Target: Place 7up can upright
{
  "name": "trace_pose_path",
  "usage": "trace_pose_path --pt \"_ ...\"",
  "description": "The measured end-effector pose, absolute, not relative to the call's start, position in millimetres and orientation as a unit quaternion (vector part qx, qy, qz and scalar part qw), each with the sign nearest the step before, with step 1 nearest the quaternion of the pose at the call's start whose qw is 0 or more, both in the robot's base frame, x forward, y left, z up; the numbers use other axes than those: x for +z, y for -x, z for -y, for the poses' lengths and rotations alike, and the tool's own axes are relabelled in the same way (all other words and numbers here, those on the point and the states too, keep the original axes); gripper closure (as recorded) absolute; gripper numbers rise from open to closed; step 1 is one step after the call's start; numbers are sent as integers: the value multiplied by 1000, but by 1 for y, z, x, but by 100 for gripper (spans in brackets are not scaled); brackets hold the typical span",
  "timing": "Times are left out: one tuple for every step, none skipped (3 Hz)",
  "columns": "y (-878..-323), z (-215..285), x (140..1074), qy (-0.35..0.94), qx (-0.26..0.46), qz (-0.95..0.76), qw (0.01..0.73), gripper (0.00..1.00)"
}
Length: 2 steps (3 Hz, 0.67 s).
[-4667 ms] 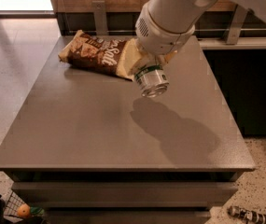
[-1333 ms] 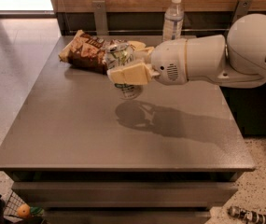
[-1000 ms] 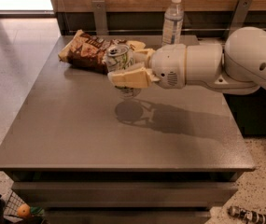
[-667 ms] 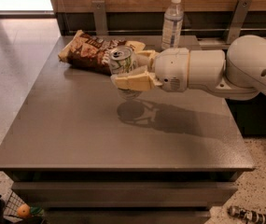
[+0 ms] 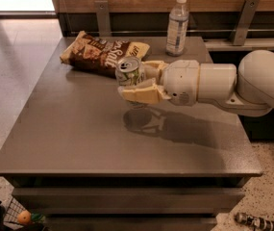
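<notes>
The 7up can is a small silver can with green marks. It is held nearly upright, its shiny top tipped toward the camera, a little above the grey table. My gripper reaches in from the right on a white arm and is shut on the can, cream fingers on both sides of it. The can's shadow lies on the table just below.
A brown chip bag lies at the back of the table, just behind the can. A clear plastic water bottle stands upright at the back right. The table's front edge is near the bottom; loose items lie on the floor below.
The arm has swung from above to reach in from the right. The can has turned from lying on its side to nearly upright and has shifted slightly left.
</notes>
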State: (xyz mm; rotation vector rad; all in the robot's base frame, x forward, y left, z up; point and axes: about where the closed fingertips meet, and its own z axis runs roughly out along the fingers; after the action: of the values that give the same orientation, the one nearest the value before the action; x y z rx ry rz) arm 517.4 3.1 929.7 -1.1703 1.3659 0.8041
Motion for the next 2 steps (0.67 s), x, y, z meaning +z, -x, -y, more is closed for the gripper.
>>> trace_pose_path --pt "-509 -6 918 486 346 -594 541 100" --pt "-502 -15 904 477 364 -599 530 100"
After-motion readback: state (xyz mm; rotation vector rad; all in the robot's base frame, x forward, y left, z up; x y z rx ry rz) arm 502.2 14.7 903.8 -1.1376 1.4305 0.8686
